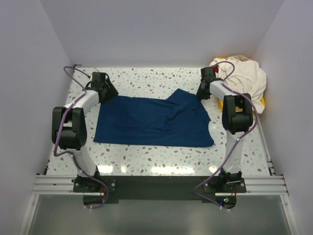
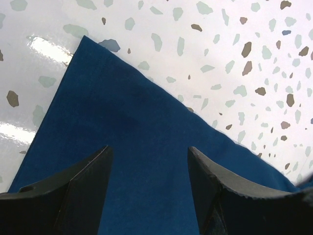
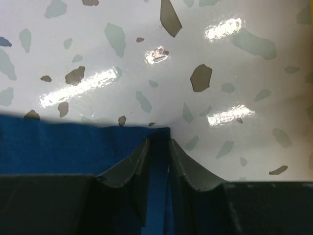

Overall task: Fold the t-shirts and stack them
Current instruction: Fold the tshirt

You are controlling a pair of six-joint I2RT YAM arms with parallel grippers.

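Right hand (image 3: 158,145) sits at the far right part of the navy t-shirt (image 1: 151,122), its two fingers (image 3: 124,169) drawn almost together with a strip of the blue cloth caught between them. It pinches the shirt right at its edge, where the cloth meets the bare speckled desk (image 1: 146,157).

Left hand (image 2: 148,156) stands spread over the shirt's far left corner. One finger is on each side, blue cloth shows in the wide gap between them, and nothing is gripped. Its tips hover above the cloth.

The navy t-shirt lies spread across the middle of the desk, between the two arms. Its left part is flat and smooth. Its right part is rumpled, with folds running up toward the right hand. Its near edge runs roughly along the desk's near edge, a little way in from it.

The cream t-shirt (image 1: 244,78) is a bunched heap in the far right corner of the desk, apart from the navy one. It rests on the yellow tray (image 1: 263,104), of which parts show at the heap's left, near and right sides.
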